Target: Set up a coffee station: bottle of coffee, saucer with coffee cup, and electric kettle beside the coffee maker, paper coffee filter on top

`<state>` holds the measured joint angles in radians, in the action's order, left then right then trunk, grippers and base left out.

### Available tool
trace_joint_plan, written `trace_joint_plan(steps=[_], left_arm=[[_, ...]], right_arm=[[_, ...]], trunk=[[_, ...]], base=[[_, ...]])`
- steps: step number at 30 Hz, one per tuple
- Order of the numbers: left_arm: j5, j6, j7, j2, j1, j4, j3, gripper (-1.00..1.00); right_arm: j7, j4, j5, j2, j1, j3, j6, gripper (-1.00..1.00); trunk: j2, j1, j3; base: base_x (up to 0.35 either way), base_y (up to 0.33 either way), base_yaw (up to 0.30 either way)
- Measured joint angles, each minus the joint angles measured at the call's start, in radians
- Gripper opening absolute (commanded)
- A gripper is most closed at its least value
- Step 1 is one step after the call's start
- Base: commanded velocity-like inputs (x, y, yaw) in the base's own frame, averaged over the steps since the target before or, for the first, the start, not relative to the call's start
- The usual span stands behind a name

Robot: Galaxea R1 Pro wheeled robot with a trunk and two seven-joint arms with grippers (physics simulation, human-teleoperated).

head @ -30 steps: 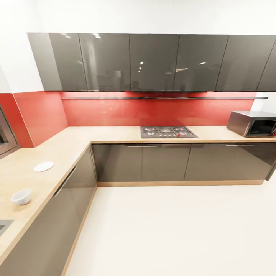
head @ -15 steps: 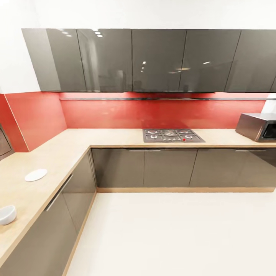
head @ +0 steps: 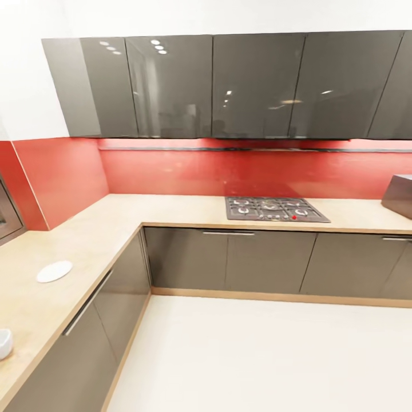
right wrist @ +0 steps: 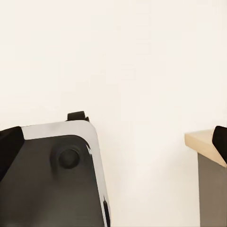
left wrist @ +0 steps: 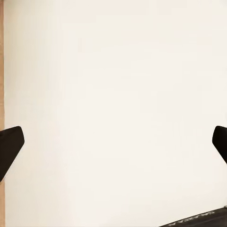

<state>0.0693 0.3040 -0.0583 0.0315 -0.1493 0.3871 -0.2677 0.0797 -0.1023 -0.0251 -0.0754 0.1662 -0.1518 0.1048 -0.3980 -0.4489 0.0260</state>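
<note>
Currently in transit; both arms hang over pale floor. Left gripper (left wrist: 113, 142): dark fingertips spread wide at the frame edges, nothing between them. Right gripper (right wrist: 113, 142): likewise spread and empty, above the robot's own glossy dark base (right wrist: 52, 179).

Task items in the head view: one flat round white saucer (head: 54, 271) on the left run of the beige L-shaped countertop (head: 171, 209), and one small white cup (head: 3, 343) on the same run, cut by the frame edge, well apart from the saucer.

Handling, judged:
- Saucer: light, rigid, glazed and slippery, breakable. Lies low; pinch the rim from the counter's edge side.
- Cup: light, rigid, fragile. Grip across the wall over the rim.

Other fixtures: one gas hob (head: 276, 209), one steel box (head: 399, 195) at right, partly cropped.
</note>
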Motion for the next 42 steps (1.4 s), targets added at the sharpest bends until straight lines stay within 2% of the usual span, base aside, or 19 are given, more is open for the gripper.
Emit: trace_joint_plan(steps=[19, 42], left_arm=[[0.001, 0.0, 0.0, 0.0, 0.0, 0.0, -0.001, 1.0], [0.001, 0.002, 0.0, 0.002, 0.0, 0.0, -0.002, 1.0]], right_arm=[[-0.001, 0.001, -0.001, 0.0, 0.0, 0.001, 0.002, 1.0], [0.0, 0.001, -0.001, 0.001, 0.0, 0.001, 0.002, 1.0]], trunk=[[0.0, 0.0, 0.0], [0.0, 0.0, 0.0]], base=[[0.336, -0.011, 0.001], [0.297, -0.138, 0.0]])
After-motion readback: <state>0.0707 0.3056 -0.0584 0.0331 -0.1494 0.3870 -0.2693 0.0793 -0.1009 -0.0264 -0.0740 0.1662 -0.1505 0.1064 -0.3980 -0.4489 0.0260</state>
